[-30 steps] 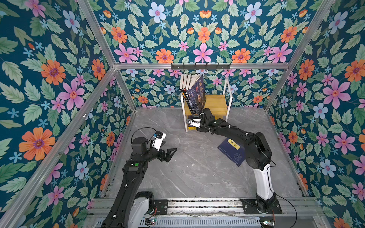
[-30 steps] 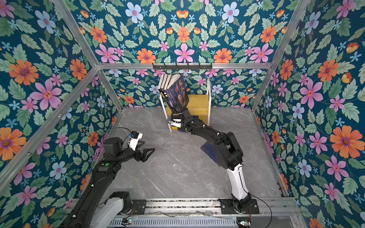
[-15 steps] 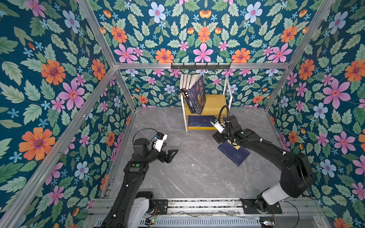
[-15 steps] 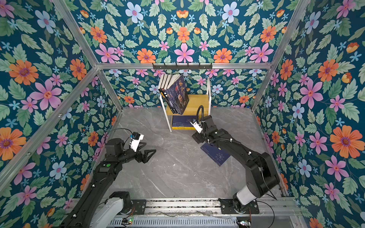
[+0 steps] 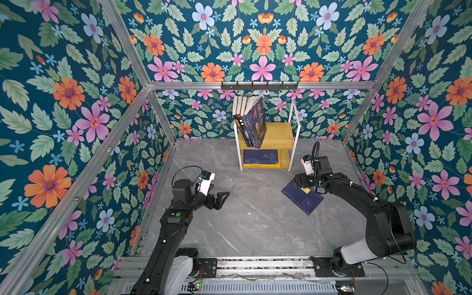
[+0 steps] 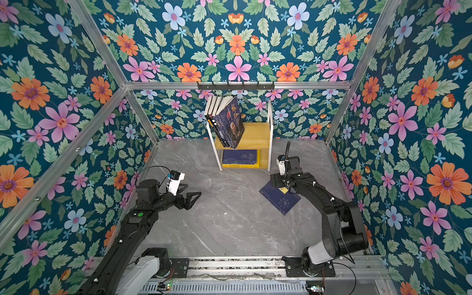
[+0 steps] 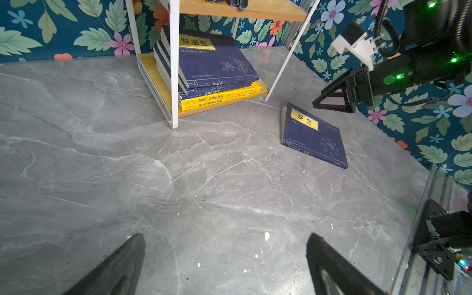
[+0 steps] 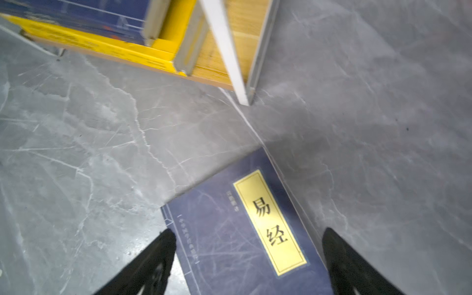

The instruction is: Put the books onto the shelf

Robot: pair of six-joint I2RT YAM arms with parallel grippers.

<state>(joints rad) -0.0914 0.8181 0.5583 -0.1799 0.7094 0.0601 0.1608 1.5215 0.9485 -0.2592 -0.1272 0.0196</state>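
The shelf [image 5: 278, 135] stands at the back wall, with several dark books [image 5: 251, 122] leaning on its upper board and a flat navy and yellow stack [image 5: 260, 158] on its lower board. One navy book [image 5: 302, 200] [image 6: 279, 200] [image 7: 313, 135] [image 8: 229, 237] with a yellow title label lies flat on the grey floor, right of the shelf. My right gripper [image 5: 300, 182] [image 6: 277, 181] [image 8: 249, 233] hangs open over that book's far end, a finger to each side, holding nothing. Open and empty, my left gripper [image 5: 222, 198] [image 6: 194, 198] [image 7: 225, 237] hovers over bare floor at the left.
A black hook rail [image 5: 259, 85] runs along the back frame above the shelf. Floral walls close in on three sides, the right one near my right arm. A metal rail [image 5: 255, 265] with both arm bases crosses the front edge.
My right gripper has pulled back from the shelf's lower board, opened, and swung right and forward to above the floor book. A navy book now tops the lower stack. The left arm has barely moved.
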